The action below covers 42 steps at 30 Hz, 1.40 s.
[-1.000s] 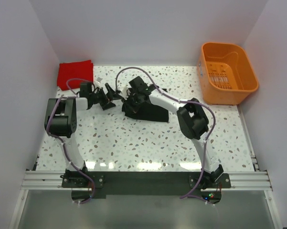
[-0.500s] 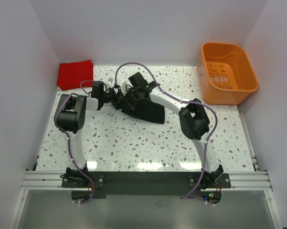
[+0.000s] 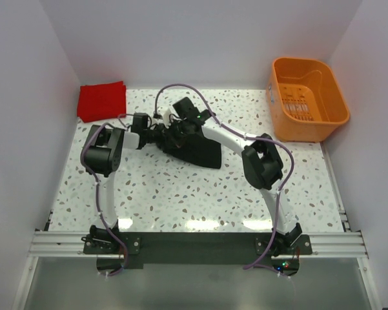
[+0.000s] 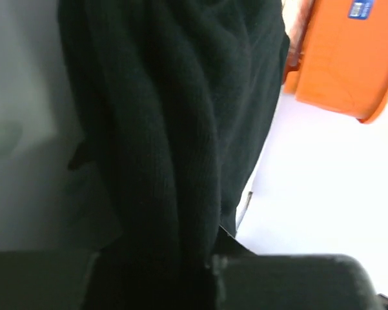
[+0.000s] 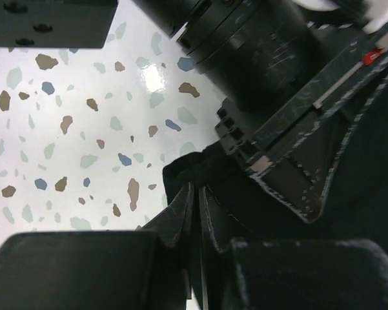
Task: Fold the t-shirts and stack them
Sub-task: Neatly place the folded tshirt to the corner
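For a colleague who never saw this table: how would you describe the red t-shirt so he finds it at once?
Look at the speckled table and go to its far left corner. The red t-shirt lies there, folded into a small flat rectangle. It is the only red thing; the black t-shirt is bunched mid-table and the orange basket stands far right.

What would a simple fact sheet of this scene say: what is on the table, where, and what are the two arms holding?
surface: speckled table
centre: black t-shirt, bunched up between the two arms
far left corner: red t-shirt, folded, lying alone
far right corner: orange basket, no shirt inside
left end effector: closed on the black t-shirt
right end effector: shut, pinching an edge of the same shirt
stack: not yet made; the shirts lie apart
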### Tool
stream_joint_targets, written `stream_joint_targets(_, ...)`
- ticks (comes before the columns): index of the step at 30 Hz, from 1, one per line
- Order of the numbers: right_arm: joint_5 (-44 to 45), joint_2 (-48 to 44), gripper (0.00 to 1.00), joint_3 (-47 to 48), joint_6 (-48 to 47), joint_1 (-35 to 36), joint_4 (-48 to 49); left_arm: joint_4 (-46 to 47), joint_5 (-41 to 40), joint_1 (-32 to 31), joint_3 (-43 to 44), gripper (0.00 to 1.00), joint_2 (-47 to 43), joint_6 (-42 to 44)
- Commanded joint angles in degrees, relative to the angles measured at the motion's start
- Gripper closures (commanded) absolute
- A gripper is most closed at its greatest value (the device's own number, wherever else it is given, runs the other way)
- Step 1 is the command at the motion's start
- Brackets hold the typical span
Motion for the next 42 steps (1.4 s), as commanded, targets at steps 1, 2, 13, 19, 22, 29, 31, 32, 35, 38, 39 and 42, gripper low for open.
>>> stream_joint_targets(1,-1.04,-3.19,0.94,2.03,1.55,0.32,2.53,-9.68,-3.25,0.55,8.80,0.90,0.06,11.34)
stream_joint_targets(2,-1.03,-3.63,0.86,1.68,2.16,-0.03,2.53,-14.84,-3.77,0.90,10.75,0.93,0.32,13.56)
stream_joint_targets(13,1.95,-13.91,0.01,-3.50,2.18,-8.29,-2.30,-53.26,-15.73,5.03,48.54,1.00,8.93,51.61)
stream_joint_targets(19,4.06,-16.73,0.01,-5.36,-1.08,-10.05,-6.08,-58.93,-18.28,9.51,61.57,1.00,12.28,62.44)
stream_joint_targets(22,4.42,-17.08,0.01,-6.50,-1.96,-10.31,-6.52,-59.27,-18.54,11.89,63.76,1.00,11.58,66.48)
stream_joint_targets(29,4.33,-16.38,0.01,-6.94,-2.31,-10.32,-6.70,-55.33,-22.59,13.64,61.14,1.00,5.87,77.64)
stream_joint_targets(31,4.42,-16.21,0.01,-6.85,-2.58,-10.32,-6.96,-53.74,-22.41,14.17,61.05,1.00,5.25,78.27)
stream_joint_targets(32,4.42,-16.29,0.01,-6.94,-2.66,-10.32,-7.05,-53.39,-22.41,14.61,61.74,1.00,5.07,78.53)
stream_joint_targets(35,4.24,-16.64,0.01,-7.29,-2.75,-10.32,-7.14,-52.16,-21.54,15.49,62.80,1.00,4.98,79.05)
stream_joint_targets(38,4.51,-17.08,0.01,-7.55,-3.01,-10.32,-7.31,-49.70,-22.50,16.37,63.07,1.00,4.55,78.45)
stream_joint_targets(39,4.51,-17.17,0.01,-7.64,-3.10,-10.32,-7.40,-48.65,-22.67,16.55,63.33,1.00,4.54,78.18)
stream_joint_targets(42,4.68,-17.26,0.01,-7.82,-3.37,-10.32,-7.58,-47.42,-22.85,17.43,64.47,1.00,4.72,77.65)
